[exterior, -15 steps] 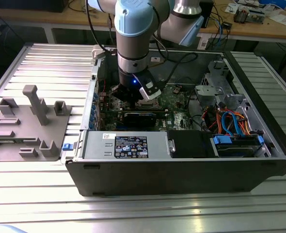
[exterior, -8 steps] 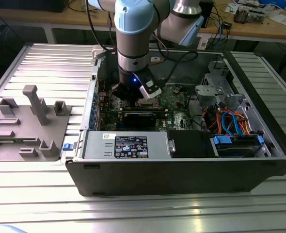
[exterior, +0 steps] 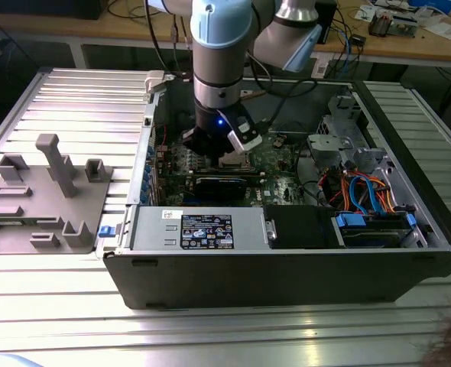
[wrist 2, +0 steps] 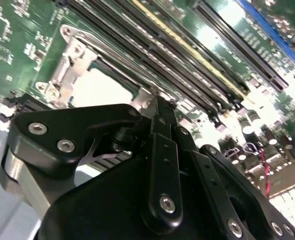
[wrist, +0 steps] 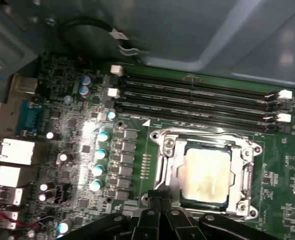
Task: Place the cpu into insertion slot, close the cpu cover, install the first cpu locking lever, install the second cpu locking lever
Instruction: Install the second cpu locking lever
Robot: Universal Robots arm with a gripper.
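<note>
The cpu (wrist: 205, 172), a pale silver-grey square, lies flat in the insertion slot (wrist: 163, 145) on the green motherboard. The cpu cover (wrist: 202, 136), a silvery frame, lies down around the chip, which fills its window. Thin metal rods run along two sides of the frame; I cannot tell whether they are latched. My gripper (wrist: 160, 200) hovers just off one corner of the socket, its black fingers (wrist 2: 157, 115) pressed together with nothing seen between them. In the second wrist view the cpu (wrist 2: 100, 87) and the cover (wrist 2: 72, 55) sit just beyond the fingertips. In the exterior view the gripper (exterior: 224, 149) reaches down into the open computer case.
Long black memory slots (wrist: 197, 100) run beside the socket, and a row of capacitors (wrist: 100, 150) stands on its other side. The case holds a power supply (exterior: 202, 229) and a drive bay with cables (exterior: 363, 199). A grey fixture plate (exterior: 46, 199) lies at the exterior view's left.
</note>
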